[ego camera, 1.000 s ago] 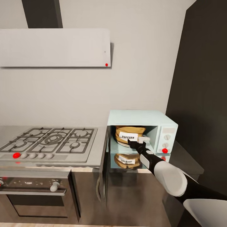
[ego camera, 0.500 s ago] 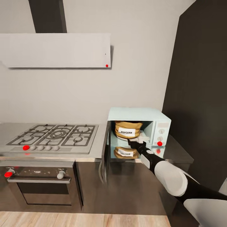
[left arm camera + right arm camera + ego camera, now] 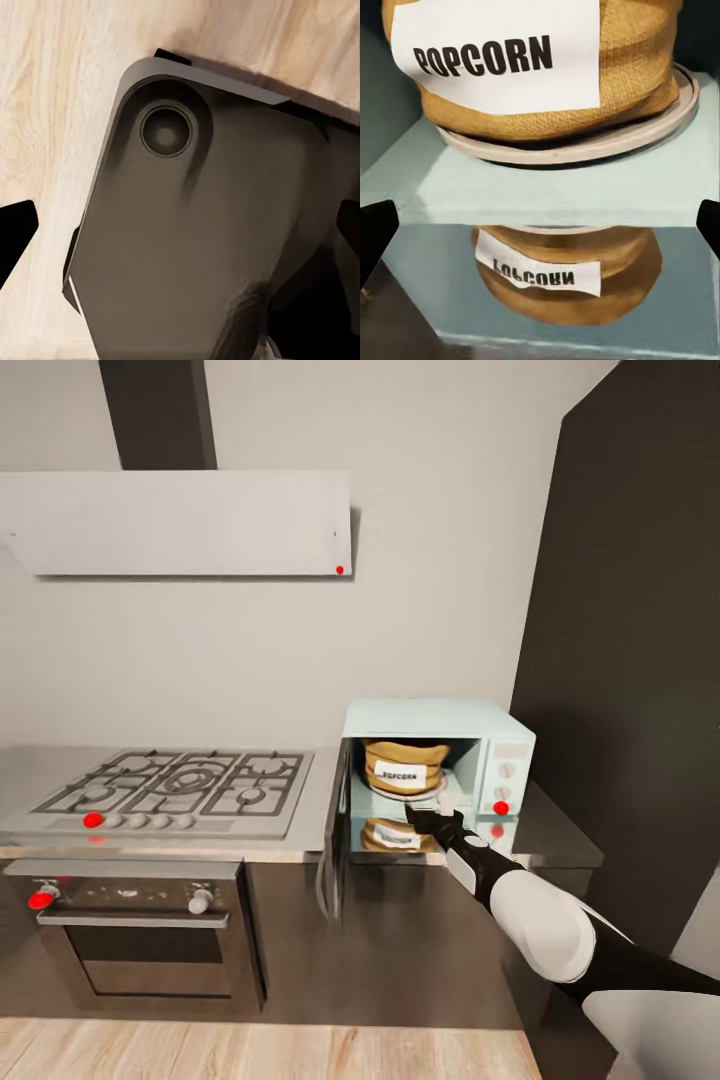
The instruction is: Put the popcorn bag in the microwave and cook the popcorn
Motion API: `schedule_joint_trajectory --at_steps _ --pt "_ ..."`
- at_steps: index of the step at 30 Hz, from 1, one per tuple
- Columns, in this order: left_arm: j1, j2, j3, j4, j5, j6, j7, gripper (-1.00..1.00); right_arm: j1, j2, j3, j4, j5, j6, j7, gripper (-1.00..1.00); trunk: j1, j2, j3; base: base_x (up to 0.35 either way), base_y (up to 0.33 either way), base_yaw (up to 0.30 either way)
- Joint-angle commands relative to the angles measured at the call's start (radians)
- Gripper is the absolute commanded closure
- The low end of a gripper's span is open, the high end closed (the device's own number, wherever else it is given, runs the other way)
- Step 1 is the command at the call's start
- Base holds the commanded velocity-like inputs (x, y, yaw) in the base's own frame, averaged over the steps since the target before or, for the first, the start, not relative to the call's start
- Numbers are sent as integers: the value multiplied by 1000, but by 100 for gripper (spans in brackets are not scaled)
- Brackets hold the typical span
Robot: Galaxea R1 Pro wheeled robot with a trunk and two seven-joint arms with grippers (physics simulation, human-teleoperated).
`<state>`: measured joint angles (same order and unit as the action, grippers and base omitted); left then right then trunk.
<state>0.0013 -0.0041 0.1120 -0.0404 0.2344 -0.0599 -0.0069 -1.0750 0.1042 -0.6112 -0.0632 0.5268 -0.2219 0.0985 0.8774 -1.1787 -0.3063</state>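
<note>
The pale blue microwave (image 3: 490,732) stands on the grey countertop (image 3: 550,838) with its door (image 3: 338,840) swung open to the left. Inside, the tan popcorn bag (image 3: 403,768) (image 3: 532,67) sits upright on the round turntable plate (image 3: 667,124), its POPCORN label facing out. The glossy slab mirrors the bag below. My right gripper (image 3: 430,812) (image 3: 540,225) is open just outside the cavity's lower front edge, a short way from the bag and holding nothing. My left gripper (image 3: 180,225) is open, pointing down over my own dark base (image 3: 210,247).
A gas hob (image 3: 175,785) lies left of the microwave, with a steel oven (image 3: 150,945) under it and a grey hood (image 3: 180,525) above. A tall dark cabinet (image 3: 630,660) rises at the right. Pale wood floor (image 3: 250,1050) runs along the cabinet fronts.
The camera has backed away, so the floor now shows. My right gripper has drawn back from the bag's label to outside the microwave's opening. The bag has stayed on the plate.
</note>
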Motion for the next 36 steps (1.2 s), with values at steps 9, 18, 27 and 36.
schedule_joint_trajectory --at_steps 9,18,27,36 --pt "0 1 8 -1 0 -1 -1 -100 0 -1 -7 0 10 7 9 -100 -1 -1 -1 -342 0 0" --pt "0 1 8 -1 0 -1 -1 -100 0 -24 -5 11 12 62 9 -100 -1 -1 -1 -266 0 0" --pt "0 1 8 -1 0 -1 -1 -100 57 -135 -5 88 104 443 20 -100 -1 -1 -1 -3 0 0" --pt "0 1 8 -1 0 -1 -1 -100 331 -142 -6 91 204 455 12 -100 -1 -1 -1 0 0 0"
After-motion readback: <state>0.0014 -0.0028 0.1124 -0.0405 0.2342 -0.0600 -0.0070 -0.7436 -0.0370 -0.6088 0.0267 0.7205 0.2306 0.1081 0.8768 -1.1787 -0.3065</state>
